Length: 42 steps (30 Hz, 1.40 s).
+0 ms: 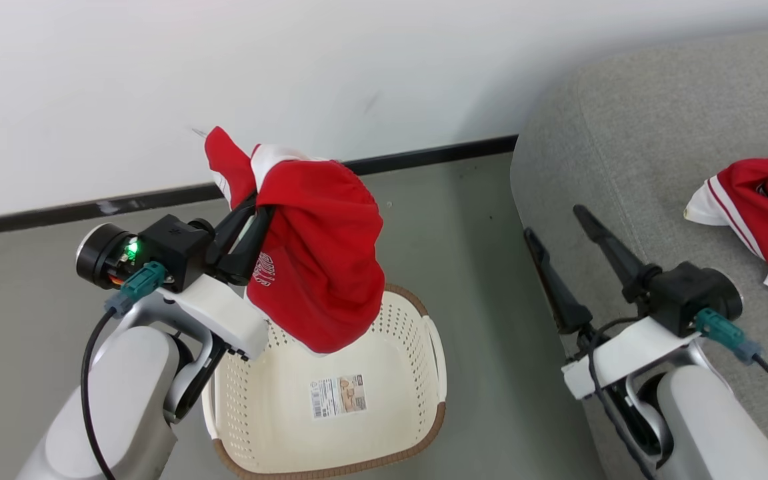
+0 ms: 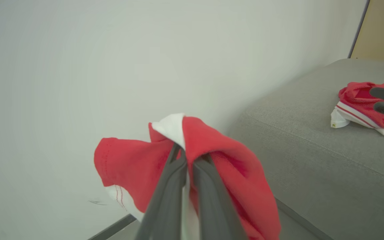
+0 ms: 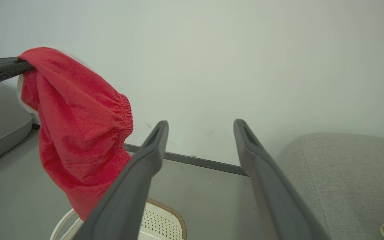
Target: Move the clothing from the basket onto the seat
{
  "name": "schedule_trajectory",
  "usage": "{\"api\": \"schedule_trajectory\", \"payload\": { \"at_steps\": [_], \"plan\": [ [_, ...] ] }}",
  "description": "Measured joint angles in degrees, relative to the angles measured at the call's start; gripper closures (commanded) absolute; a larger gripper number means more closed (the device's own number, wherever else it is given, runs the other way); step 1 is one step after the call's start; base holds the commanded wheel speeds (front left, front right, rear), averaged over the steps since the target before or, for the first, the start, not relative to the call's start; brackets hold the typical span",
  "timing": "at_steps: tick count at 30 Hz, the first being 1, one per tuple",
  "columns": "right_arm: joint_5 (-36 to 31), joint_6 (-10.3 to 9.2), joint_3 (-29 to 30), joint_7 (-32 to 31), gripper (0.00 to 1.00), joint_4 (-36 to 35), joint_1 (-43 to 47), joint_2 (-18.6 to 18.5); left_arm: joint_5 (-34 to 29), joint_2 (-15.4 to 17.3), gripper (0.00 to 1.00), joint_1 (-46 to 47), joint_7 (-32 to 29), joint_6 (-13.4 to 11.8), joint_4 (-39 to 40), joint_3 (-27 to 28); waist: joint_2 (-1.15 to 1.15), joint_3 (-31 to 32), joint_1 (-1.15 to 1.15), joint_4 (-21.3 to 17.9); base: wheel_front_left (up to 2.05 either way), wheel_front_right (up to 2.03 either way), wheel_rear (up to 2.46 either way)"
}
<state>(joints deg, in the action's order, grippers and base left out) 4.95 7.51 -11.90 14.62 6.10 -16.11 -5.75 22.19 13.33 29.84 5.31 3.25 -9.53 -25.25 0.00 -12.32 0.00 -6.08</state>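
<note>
The left tool (image 1: 261, 212) was pressed together on a fold of a red garment (image 1: 321, 260). The garment hung in the air over the far left side of the basket (image 1: 405, 333), with white lettering showing on the cloth. A label (image 1: 338, 395) lay on the basket's floor. To the right of the basket, the right tool (image 1: 553, 222) stood spread wide with nothing between its fingers, at the near edge of the grey seat (image 1: 624, 133). A second red garment (image 1: 767, 213) with white stripe trim lay crumpled on the seat, well to the right of the basket.
</note>
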Motion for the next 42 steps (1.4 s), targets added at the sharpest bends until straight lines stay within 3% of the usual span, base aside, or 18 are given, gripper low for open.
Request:
{"api": "schedule_trajectory", "payload": {
  "at_steps": [13,27,42],
  "plan": [
    [2.23,0.00,-7.50,0.00,0.00,0.01,4.41,-2.68,2.53,-1.01,1.00,-0.57,-3.60,0.99,2.22,-2.08,0.00,6.60,0.00,0.33,0.00,0.00,0.00],
    [4.32,0.01,-13.65,0.00,0.00,0.27,6.98,-5.73,4.02,-4.21,1.00,-2.77,-6.49,1.46,3.31,-5.31,0.00,11.53,0.00,0.25,0.00,0.00,0.00],
    [9.83,0.01,-24.79,-0.34,0.00,4.01,7.48,-7.03,4.55,-6.09,1.00,-3.47,-9.37,1.51,4.90,-7.84,0.00,15.00,-0.01,0.31,0.00,0.00,0.00]
  ]
}}
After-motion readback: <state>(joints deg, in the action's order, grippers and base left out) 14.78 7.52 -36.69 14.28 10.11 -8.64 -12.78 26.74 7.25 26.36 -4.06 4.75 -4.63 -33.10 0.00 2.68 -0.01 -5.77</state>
